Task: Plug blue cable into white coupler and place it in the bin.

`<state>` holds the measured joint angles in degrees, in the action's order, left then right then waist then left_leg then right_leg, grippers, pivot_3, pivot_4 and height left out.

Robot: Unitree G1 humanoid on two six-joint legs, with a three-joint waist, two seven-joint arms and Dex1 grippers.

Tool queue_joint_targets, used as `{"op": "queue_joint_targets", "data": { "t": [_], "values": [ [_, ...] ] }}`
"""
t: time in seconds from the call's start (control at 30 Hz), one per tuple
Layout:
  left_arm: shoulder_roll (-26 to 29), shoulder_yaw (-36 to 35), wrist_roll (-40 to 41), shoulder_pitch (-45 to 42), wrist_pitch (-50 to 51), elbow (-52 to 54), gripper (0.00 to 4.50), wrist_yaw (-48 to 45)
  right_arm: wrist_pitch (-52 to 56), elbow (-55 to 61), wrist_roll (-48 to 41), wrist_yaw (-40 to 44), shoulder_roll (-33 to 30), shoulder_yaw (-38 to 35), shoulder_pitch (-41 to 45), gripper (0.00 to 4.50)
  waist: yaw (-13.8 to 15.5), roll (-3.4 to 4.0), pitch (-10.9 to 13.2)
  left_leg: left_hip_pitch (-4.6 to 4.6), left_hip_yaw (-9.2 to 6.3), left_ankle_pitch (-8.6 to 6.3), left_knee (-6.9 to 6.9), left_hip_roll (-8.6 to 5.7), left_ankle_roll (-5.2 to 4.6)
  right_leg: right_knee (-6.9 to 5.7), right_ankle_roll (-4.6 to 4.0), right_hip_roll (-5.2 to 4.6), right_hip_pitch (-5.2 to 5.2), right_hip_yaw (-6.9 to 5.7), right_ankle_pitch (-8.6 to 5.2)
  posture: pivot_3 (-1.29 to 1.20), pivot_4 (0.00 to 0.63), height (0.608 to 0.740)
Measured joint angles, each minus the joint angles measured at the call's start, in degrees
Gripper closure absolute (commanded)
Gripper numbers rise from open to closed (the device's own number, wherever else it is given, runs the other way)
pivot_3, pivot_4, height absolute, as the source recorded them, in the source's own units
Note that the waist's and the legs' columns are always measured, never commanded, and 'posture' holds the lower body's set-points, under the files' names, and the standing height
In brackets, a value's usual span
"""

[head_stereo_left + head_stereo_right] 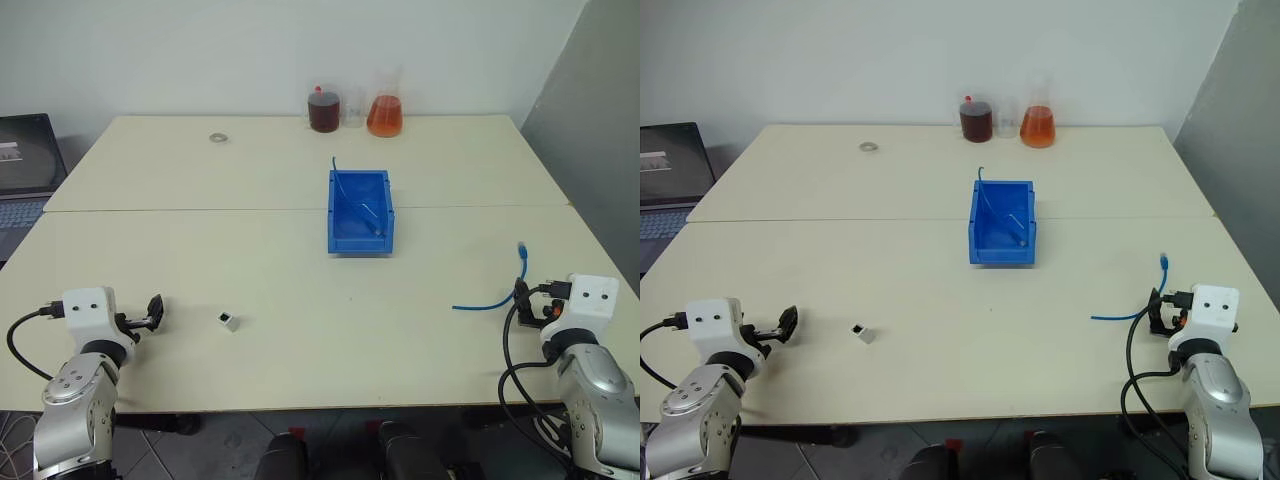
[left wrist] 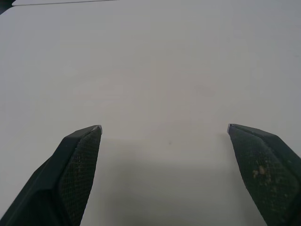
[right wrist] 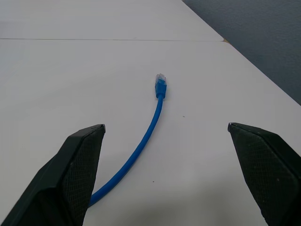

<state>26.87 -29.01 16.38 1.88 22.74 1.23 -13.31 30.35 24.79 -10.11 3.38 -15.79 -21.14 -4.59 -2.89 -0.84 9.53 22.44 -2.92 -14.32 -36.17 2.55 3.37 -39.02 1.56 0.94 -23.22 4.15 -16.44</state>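
Apart, blue cable (image 3: 149, 129) and white coupler (image 1: 229, 321) lie outside bin (image 1: 360, 240).

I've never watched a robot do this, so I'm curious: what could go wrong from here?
The white coupler is tiny and lies loose on the table; the open left pincer could nudge it away instead of gripping it.

The blue cable is thin and bendy, so its plug may droop or twist in the open right pincer.

The bin already holds another blue strand, which might snag.
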Motion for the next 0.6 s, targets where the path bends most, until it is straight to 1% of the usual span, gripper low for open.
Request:
{"op": "queue_joint_targets", "data": {
  "t": [0.6],
  "values": [
    [0.41, 0.67, -0.85, -1.34, -1.94, -2.04, 0.0, -1.27, -0.04, 0.0, 0.06, -0.22, 0.23, 0.05, 0.1, 0.05, 0.01, 0.0, 0.0, -0.01, 0.0, 0.0, 0.0, 0.0, 0.0, -0.01, -0.02, 0.0, 0.0, 0.0, 0.01, 0.0, 0.15, 0.74]
  ]
}}
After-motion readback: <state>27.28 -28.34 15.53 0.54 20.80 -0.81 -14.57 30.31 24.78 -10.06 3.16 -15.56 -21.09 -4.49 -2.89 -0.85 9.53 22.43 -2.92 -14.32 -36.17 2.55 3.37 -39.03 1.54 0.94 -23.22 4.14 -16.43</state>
